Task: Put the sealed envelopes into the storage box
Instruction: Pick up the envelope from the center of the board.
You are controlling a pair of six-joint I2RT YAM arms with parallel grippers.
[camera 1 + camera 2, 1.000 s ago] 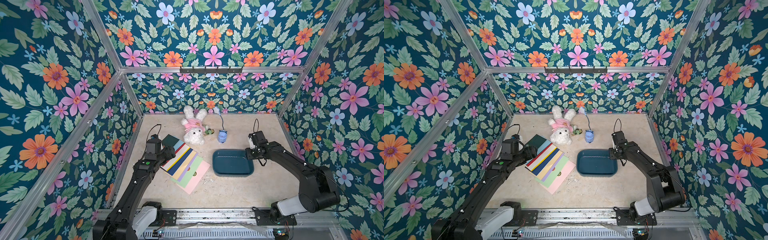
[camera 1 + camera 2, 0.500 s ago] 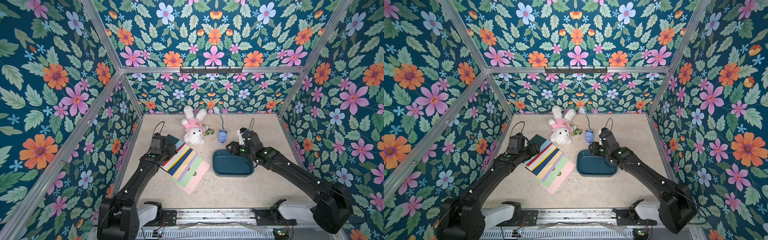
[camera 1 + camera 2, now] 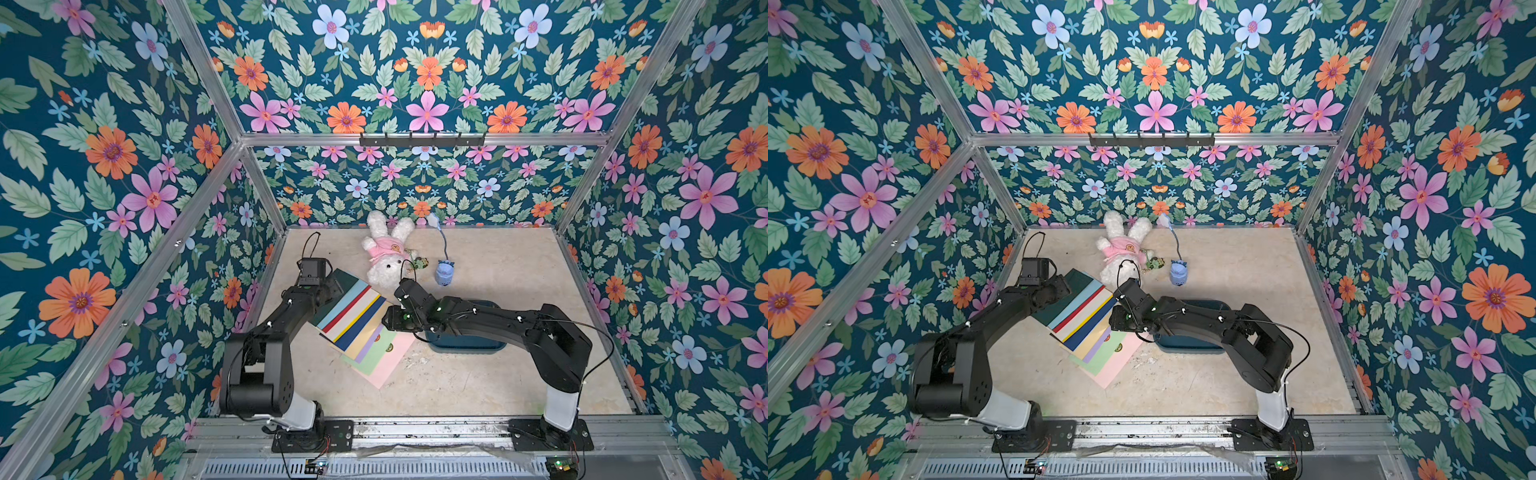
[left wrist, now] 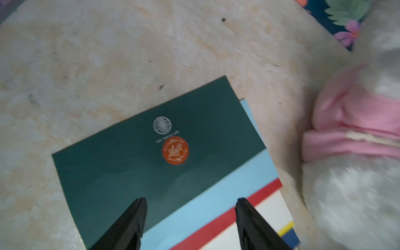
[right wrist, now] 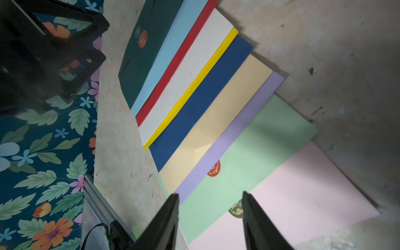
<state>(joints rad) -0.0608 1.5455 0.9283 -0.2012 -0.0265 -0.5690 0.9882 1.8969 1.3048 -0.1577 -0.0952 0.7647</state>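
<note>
Several sealed envelopes (image 3: 361,328) lie fanned on the floor, from dark green at the far end to pink at the near end. In the left wrist view my left gripper (image 4: 191,200) is open just above the dark green envelope (image 4: 151,164) and the light blue one. My right gripper (image 5: 210,193) is also open, low over the mint green envelope (image 5: 249,155) and the pink envelope (image 5: 303,190), holding nothing. In both top views the right arm reaches across the storage box (image 3: 465,345), a dark teal tub, and hides most of it.
A white plush rabbit (image 3: 386,257) in a pink top lies just beyond the fan, close to the left gripper. A small light-blue toy (image 3: 444,273) with a cord stands behind the box. Flowered walls close in the left, right and back sides.
My right arm has swung left from the far right of the box, across it, to the near end of the fan. My left gripper has shifted slightly over the dark green envelope and narrowed a little.
</note>
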